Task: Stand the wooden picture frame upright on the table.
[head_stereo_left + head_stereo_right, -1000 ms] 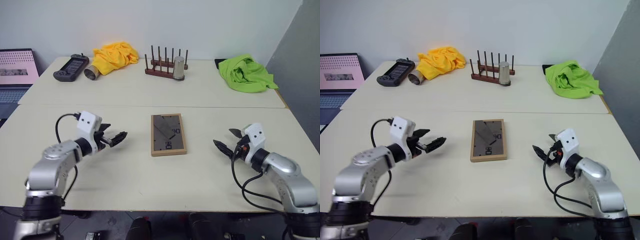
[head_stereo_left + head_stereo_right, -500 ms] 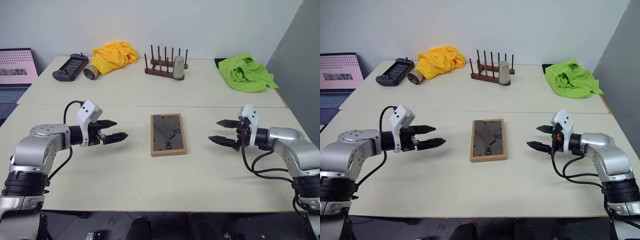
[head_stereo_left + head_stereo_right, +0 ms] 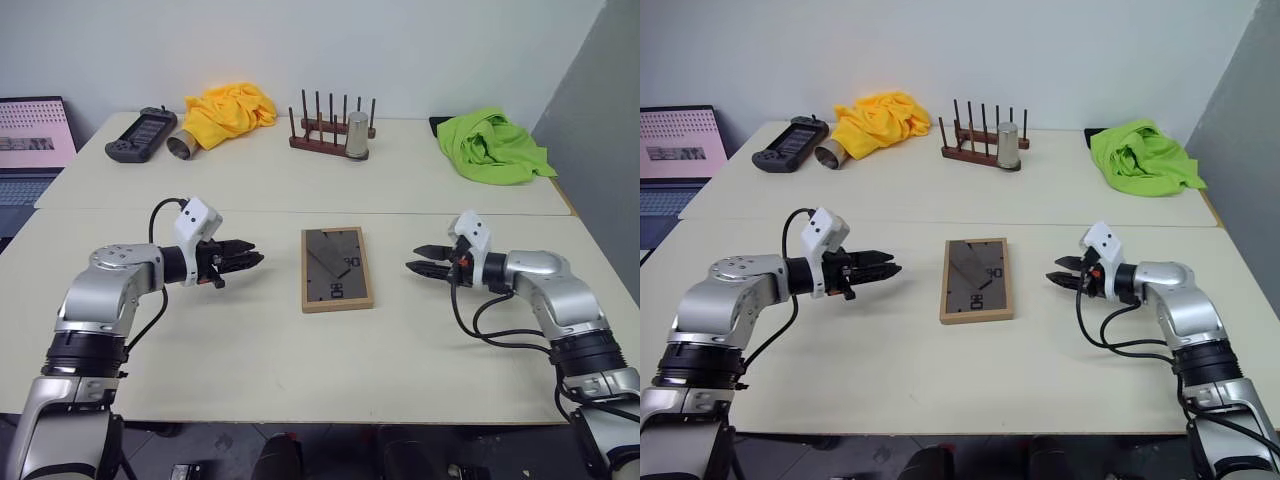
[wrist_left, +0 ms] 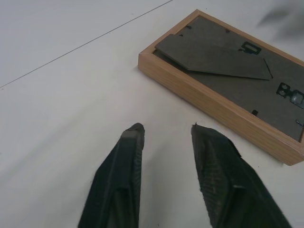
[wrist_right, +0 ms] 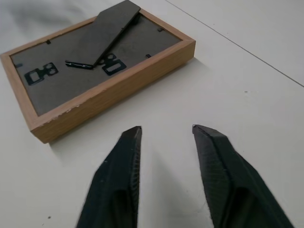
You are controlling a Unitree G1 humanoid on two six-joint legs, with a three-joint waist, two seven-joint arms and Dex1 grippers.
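The wooden picture frame (image 3: 337, 269) lies flat on the counter (image 3: 300, 360), near its middle, dark backing board up, the fold-out stand (image 5: 107, 29) lying flat against that backing. My left tool (image 3: 243, 261) hovers to one side of it and my right tool (image 3: 424, 259) to the other, both pointing inward at the long edges and both clear of the wood. In each wrist view the two fingers stand a little apart with only bare counter between them, so both tools are part-open and hold nothing.

I judge the frame to be light and stiff: a thin wood rim around a board, easy to lift but quick to skid on this smooth top if I push it from one side alone. The face underneath probably carries a pane, though I cannot see it from here, so I treat it as fragile and would not let it drop or slap down.

The best hold looks like the two long wooden rails, one tool on each, pinching the rim itself and not the thin backing. The stand is slim and hinged; it may bend or snap if I lever it hard, so I would ease it out by its free tip once the frame is tilted up. Standing it squarely will depend on that leg being fully opened
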